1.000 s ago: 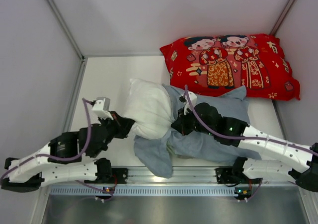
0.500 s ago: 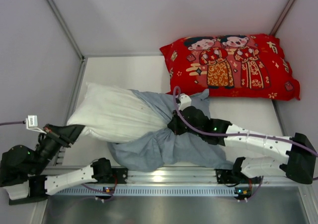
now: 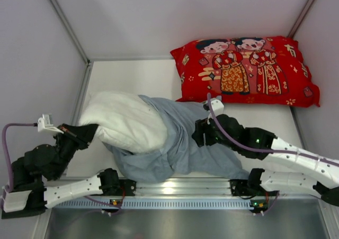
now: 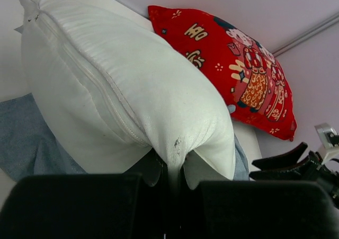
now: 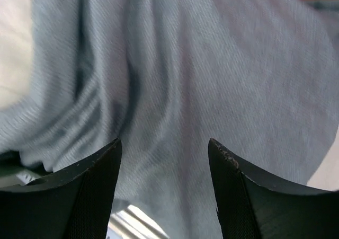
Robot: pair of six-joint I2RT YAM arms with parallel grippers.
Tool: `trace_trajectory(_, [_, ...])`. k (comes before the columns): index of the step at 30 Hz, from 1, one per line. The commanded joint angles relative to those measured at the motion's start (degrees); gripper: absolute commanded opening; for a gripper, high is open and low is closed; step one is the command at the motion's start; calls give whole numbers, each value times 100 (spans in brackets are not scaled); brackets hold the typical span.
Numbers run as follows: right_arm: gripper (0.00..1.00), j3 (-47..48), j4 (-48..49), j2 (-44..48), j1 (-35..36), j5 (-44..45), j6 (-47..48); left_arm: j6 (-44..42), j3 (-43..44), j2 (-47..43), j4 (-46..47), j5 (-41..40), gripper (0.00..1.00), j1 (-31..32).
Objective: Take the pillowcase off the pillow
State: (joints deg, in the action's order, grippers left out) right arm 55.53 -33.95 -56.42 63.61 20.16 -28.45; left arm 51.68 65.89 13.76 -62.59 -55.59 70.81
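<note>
The plain white pillow [image 3: 124, 120] lies at the left of the table, almost all of it bare, and it fills the left wrist view [image 4: 122, 85]. My left gripper [image 3: 89, 133] is shut on its near corner, the cloth pinched between the jaws [image 4: 177, 167]. The blue-grey pillowcase [image 3: 183, 143] lies crumpled in the middle, touching the pillow's right end. Whether that end is still inside it I cannot tell. My right gripper [image 3: 199, 135] hovers open over the pillowcase [image 5: 185, 64], nothing between its fingers [image 5: 164, 146].
A red cartoon-print pillow [image 3: 246, 69] sits at the back right against the wall, also in the left wrist view [image 4: 238, 64]. White walls close in on both sides. A metal rail [image 3: 175, 188] runs along the near edge.
My left gripper has dragged the pillow leftward out of the pillowcase. My right gripper has opened, let go of the pillowcase and shifted slightly right.
</note>
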Motion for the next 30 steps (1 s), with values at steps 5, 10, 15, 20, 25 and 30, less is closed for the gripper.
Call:
trace_trajectory(5, [58, -1304, -719, 799, 46, -1127, -934, 220, -59, 57, 247, -374, 0, -32])
trace_trajectory(10, [58, -2028, 632, 90, 46, -1385, -926, 325, -59, -118, 265, -242, 0, -32])
trace_trajectory(15, [61, -827, 1794, -1983, -409, -1468, -50, 518, 29, -260, 273, -66, 0, -32])
trace_trajectory(20, [62, 1683, 1963, -4003, -877, -1858, 559, 641, -6, -374, 256, 145, 0, -32])
trace_trajectory(25, [62, 2833, 856, -4177, -860, -1007, 735, 782, -225, -515, 256, 303, 0, -41])
trace_trajectory(30, [67, 945, 716, -2130, -815, -681, 499, 747, -331, -541, 265, 286, 0, -49])
